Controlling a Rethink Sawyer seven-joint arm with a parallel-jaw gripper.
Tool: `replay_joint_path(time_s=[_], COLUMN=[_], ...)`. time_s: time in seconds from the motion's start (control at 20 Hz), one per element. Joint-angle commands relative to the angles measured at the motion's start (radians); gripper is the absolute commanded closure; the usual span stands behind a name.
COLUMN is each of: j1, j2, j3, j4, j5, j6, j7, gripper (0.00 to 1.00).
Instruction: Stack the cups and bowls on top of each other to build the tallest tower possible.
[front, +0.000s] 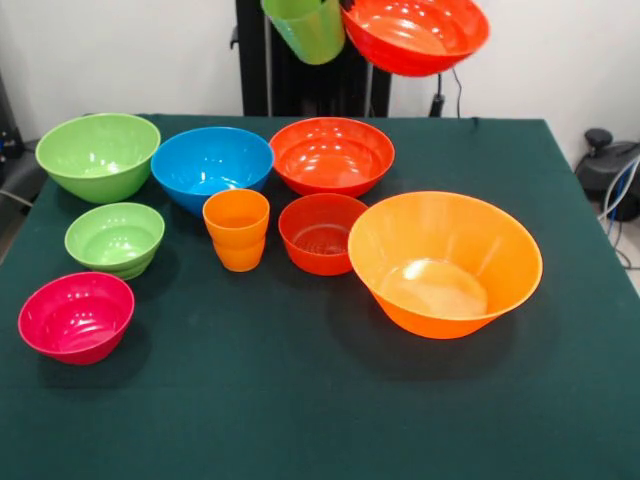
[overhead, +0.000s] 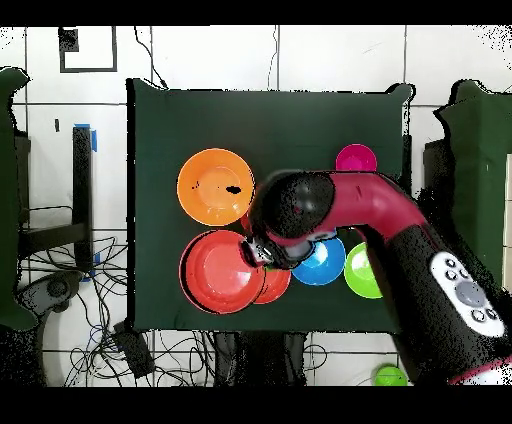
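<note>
Gripper (overhead: 262, 250): closed on the rim of the raised red-orange bowl (front: 415, 35); seen only from overhead, at the end of the arm (overhead: 380, 205) reaching across the table.
Raised red-orange bowl: aloft above the table's far edge, tilted, opening turned towards the front camera.
Green cup (front: 308, 28): also up in the air, just beside the raised bowl, tilted; support cannot be told.
Large red-orange bowl (front: 332, 155): upright on the table in the far row, below the raised bowl.
Blue bowl (front: 212, 165): just beside the large red-orange bowl, rims close together.
Large green bowl (front: 98, 155): at the end of the far row, next to the blue bowl.
Small red-orange bowl (front: 322, 232): in the middle row, between the orange cup (front: 236, 228) and the largest orange bowl (front: 445, 262).
Orange cup: upright, in front of the blue bowl.
Largest orange bowl: standing alone, upright, near the small red-orange bowl.
Small green bowl (front: 115, 237): in front of the large green bowl.
Pink bowl (front: 76, 316): nearest the front camera, close to the small green bowl.
Table (front: 320, 420): covered in dark green cloth.
</note>
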Motion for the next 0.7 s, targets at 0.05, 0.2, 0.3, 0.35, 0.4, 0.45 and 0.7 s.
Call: replay_joint_path(time_s=[0.05,0.2,0.3,0.35,0.4,0.45,0.7], j1=[-0.122,-0.153,-0.167,-0.165,-0.163,-0.136,0.21], j2=[-0.037,-0.035,-0.017,0.001,0.019,0.028,-0.041], j3=[0.328,0.455,0.517,0.527,0.538,0.51,0.092], j4=[0.46,0.547,0.596,0.62,0.644,0.664,0.59], j5=[0.087,0.128,0.12,0.093,0.066,0.023,-0.221], j6=[-0.352,-0.468,-0.561,-0.63,-0.699,-0.797,-1.101], j7=[-0.194,-0.079,-0.028,-0.007,0.013,0.052,0.302], gripper=[1.0,1.0,1.0,1.0,1.0,1.0,1.0])
